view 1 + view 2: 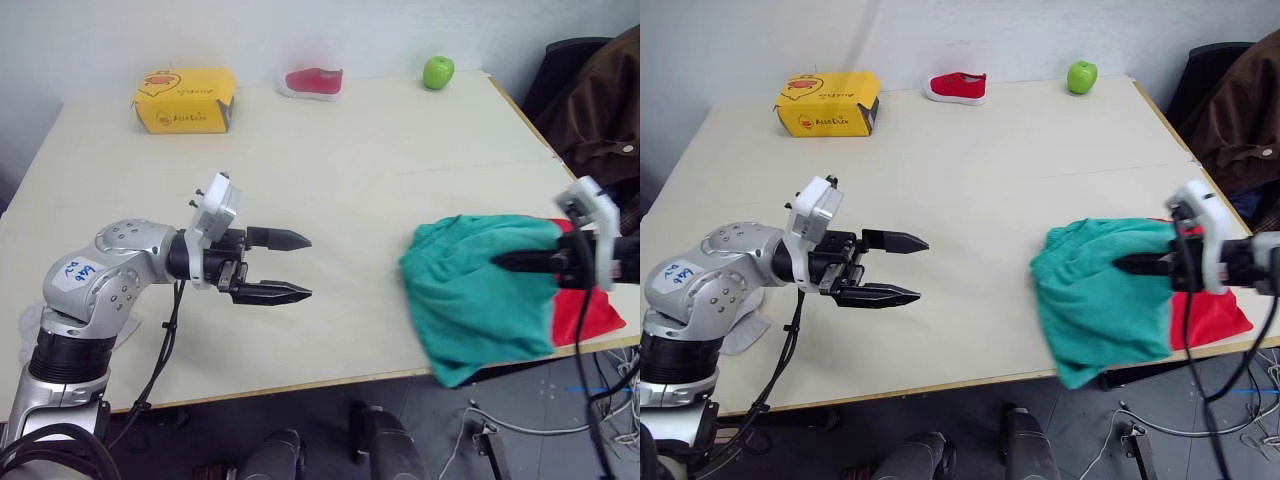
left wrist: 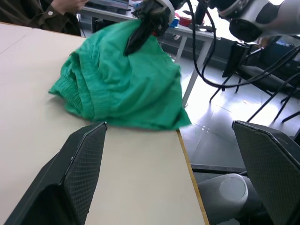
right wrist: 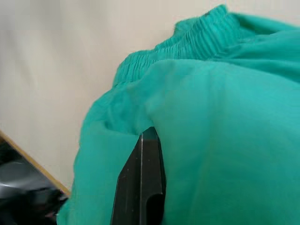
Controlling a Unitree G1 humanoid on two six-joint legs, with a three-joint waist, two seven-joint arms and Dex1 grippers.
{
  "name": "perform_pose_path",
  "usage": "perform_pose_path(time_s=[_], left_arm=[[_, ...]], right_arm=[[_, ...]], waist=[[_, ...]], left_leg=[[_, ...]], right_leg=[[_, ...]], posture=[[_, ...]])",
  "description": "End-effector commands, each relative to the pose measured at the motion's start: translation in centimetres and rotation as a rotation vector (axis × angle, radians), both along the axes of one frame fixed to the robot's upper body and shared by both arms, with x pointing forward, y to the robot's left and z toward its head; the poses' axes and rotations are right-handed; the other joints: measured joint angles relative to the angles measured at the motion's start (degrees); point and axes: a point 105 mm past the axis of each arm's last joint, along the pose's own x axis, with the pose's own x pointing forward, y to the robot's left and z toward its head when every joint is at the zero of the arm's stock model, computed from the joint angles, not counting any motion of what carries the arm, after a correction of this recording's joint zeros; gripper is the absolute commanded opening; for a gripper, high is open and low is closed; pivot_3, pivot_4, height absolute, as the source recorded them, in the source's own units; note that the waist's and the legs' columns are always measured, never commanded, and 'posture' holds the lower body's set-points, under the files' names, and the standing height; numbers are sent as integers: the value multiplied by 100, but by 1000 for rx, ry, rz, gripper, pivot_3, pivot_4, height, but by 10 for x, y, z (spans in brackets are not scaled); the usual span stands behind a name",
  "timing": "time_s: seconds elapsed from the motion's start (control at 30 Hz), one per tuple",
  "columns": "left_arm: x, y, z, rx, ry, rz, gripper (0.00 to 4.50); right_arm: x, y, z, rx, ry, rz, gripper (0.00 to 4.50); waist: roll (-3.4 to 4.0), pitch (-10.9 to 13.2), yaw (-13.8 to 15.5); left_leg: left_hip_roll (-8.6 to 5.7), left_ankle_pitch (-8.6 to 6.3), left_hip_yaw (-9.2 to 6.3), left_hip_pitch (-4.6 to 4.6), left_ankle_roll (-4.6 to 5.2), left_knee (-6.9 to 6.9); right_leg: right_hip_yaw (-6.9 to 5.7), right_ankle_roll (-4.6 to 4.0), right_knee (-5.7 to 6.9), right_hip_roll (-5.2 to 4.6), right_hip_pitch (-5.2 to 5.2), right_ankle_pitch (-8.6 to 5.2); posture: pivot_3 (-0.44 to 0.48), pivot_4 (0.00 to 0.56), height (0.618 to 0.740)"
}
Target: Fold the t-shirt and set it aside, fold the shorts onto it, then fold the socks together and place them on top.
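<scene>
- Shorts [image 1: 470, 300]: teal, bunched in a heap at the bench's [image 1: 350, 160] near right corner, lower part drooping over the front edge. Elastic waistband faces the bench centre.
- T-shirt [image 1: 592, 305]: red, lies under the shorts on the robot's right side, mostly covered; a red patch shows past the shorts near the bench edge.
- Right pincer [image 1: 505, 262]: over the shorts, black fingers pressed together on a fold of the teal cloth, which drapes around them. Right wrist view: one black finger [image 3: 140, 183] sunk into the fabric, cloth on both sides.
- Left pincer [image 1: 298, 266]: spread, nothing between the fingers, hovering above bare bench on the left half, tips pointing toward the shorts, well apart from them. Left wrist view: both fingers [image 2: 79, 168] wide apart, shorts ahead w/ the right pincer on top of the heap.
- Far edge of bench: yellow box [image 1: 186, 99] at left, small red shoe [image 1: 313, 82] mid, green apple [image 1: 438, 72] further right. All well apart from the clothes.
- Brown jacket [image 1: 600, 100] off the bench's right side.
- Pale cloth bit [image 1: 745, 330] beside the left arm near the front edge; can't tell what it is.
</scene>
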Motion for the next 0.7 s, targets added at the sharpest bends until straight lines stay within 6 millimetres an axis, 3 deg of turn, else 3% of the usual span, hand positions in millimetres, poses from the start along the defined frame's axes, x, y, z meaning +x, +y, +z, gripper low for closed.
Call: perform_pose_path(time_s=[0.03,0.1,0.2,0.37,0.47,0.57,0.7], left_arm=[[-2,-2,6,3,-47,-26,4500],[-1,-5,7,5,-58,-36,4500],[2,-7,8,6,-68,-38,4500],[3,-9,9,9,-82,-42,4500],[3,-11,9,10,-85,-44,4500],[3,-13,9,11,-91,-50,4500],[1,-13,9,11,-90,-56,4500]], right_arm=[[5,-43,1,-137,-48,-69,7],[15,-68,0,-182,-82,-163,7],[28,-88,-5,-192,-121,-269,7],[38,-108,-25,-239,-172,-363,7],[36,-101,-35,-183,-138,-359,7],[31,-111,-44,-194,-140,-416,688],[23,-137,-29,-202,-242,-573,1885]], waist=[[-1,1,14],[-1,1,20],[3,2,18],[3,2,24],[7,3,50],[8,2,121],[8,2,147]], left_leg=[[0,0,0,-2,0,1],[0,0,0,-3,0,0],[-3,1,1,-8,2,0],[0,1,-1,-10,0,-3],[-2,1,0,-10,1,1],[-1,2,-1,-10,0,3],[-4,2,-1,-9,2,8]], right_leg=[[0,0,0,0,-1,0],[0,0,-2,0,-3,0],[1,1,-4,-2,-7,2],[-1,0,-7,0,-9,2],[1,0,-5,-2,-9,3],[-1,0,-3,-1,-9,3],[0,2,-3,-3,-4,4]], posture=[[0,150,740],[0,150,740],[0,150,740],[0,150,740],[0,150,740],[0,150,740],[0,150,740]])
